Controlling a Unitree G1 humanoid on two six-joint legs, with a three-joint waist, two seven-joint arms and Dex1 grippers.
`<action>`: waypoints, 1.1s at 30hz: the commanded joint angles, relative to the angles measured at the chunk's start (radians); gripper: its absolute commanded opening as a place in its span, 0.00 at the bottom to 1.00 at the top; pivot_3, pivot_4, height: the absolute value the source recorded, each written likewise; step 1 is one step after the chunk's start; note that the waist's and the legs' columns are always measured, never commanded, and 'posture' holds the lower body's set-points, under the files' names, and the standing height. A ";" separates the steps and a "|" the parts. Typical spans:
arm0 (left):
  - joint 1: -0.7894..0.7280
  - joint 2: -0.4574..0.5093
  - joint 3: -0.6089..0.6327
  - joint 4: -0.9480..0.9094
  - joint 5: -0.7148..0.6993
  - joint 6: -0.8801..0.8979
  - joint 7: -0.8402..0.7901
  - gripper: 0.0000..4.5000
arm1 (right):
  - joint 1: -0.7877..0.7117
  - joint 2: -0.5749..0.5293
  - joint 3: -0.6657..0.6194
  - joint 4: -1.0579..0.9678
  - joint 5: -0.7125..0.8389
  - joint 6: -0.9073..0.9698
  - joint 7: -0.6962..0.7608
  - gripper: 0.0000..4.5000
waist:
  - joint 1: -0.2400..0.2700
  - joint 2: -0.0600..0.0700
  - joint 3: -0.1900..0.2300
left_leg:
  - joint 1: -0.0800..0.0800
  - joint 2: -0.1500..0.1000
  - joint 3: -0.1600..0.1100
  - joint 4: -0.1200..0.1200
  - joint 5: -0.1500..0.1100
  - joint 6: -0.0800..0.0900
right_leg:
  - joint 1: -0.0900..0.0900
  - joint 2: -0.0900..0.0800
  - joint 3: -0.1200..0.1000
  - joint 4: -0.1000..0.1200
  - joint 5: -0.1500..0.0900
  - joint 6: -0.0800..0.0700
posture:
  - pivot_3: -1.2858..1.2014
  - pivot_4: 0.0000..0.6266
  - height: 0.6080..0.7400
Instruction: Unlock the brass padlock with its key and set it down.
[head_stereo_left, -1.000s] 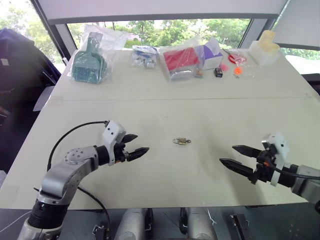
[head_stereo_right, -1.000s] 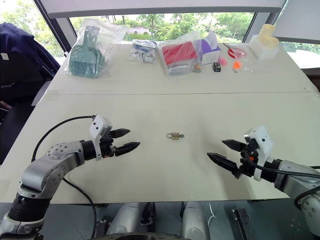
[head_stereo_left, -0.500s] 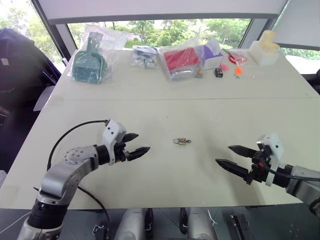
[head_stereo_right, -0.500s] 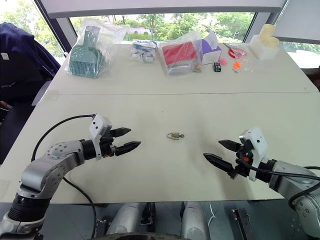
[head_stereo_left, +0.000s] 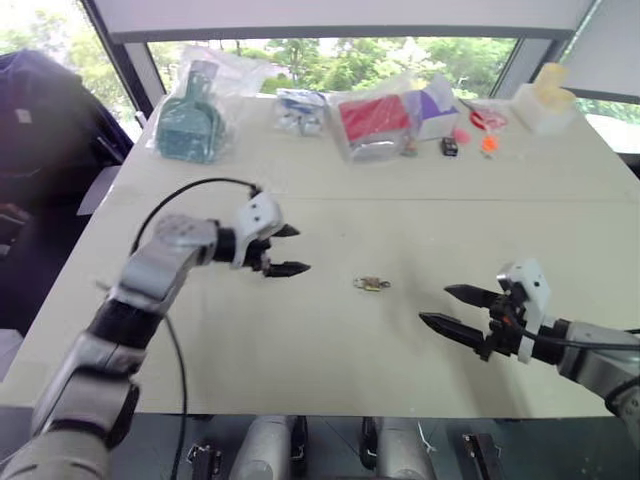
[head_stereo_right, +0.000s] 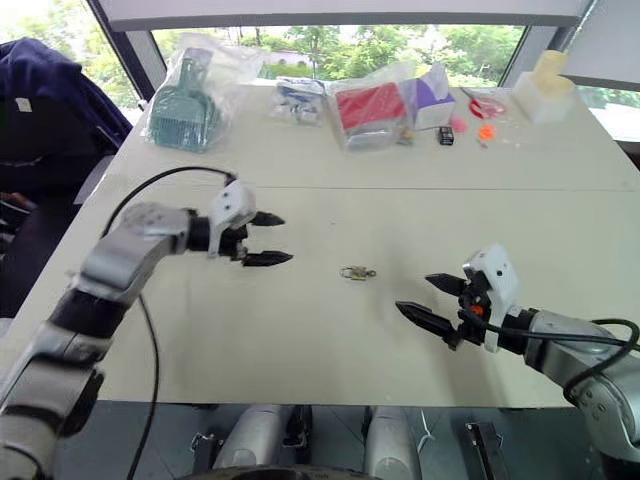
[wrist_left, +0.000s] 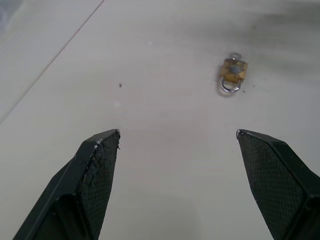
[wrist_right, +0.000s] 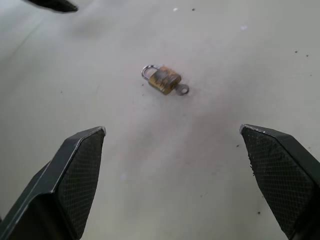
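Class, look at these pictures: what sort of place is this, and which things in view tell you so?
Probably a robot test room or lab beside windows. A plain white table carries bagged practice items along its far edge, such as a teal brush and a red pack; trees show through the window.

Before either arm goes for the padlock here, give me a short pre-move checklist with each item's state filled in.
1. Brass padlock lying free on the table, between the grippers: ok.
2. Key seated in the padlock, its ring sticking out opposite the shackle: ok.
3. Left gripper open and empty: ok.
4. Right gripper open and empty: ok.
5. Table bare right around the padlock, bagged items far off at the back edge: ok.
6. Shackle locked or released: cannot tell.
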 joint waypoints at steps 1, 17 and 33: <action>-0.104 -0.094 -0.052 0.187 0.073 -0.161 -0.071 0.86 | 0.018 0.004 -0.033 -0.062 0.004 -0.004 -0.027 0.99 | -0.003 0.000 0.000 | 0.000 0.000 0.001 0.000 -0.001 0.001 | 0.000 0.000 0.000 -0.001 0.000 0.000 | 0.52 0.24 0.96; -0.347 -0.464 -0.153 0.836 0.352 -0.507 -0.105 0.86 | 0.092 0.095 -0.056 -0.167 0.005 -0.010 -0.169 0.99 | -0.015 -0.002 0.001 | 0.000 0.001 -0.001 0.001 -0.001 0.003 | 0.001 0.000 0.000 0.000 0.000 0.001 | 0.52 0.24 0.96; -0.234 -0.389 -0.205 0.611 0.473 -0.381 -0.115 0.17 | 0.021 0.106 -0.011 -0.118 0.003 -0.013 -0.187 1.00 | -0.019 -0.002 0.000 | 0.003 0.001 -0.001 0.002 -0.002 0.004 | 0.004 0.000 0.000 0.000 0.000 0.000 | 0.52 0.24 0.96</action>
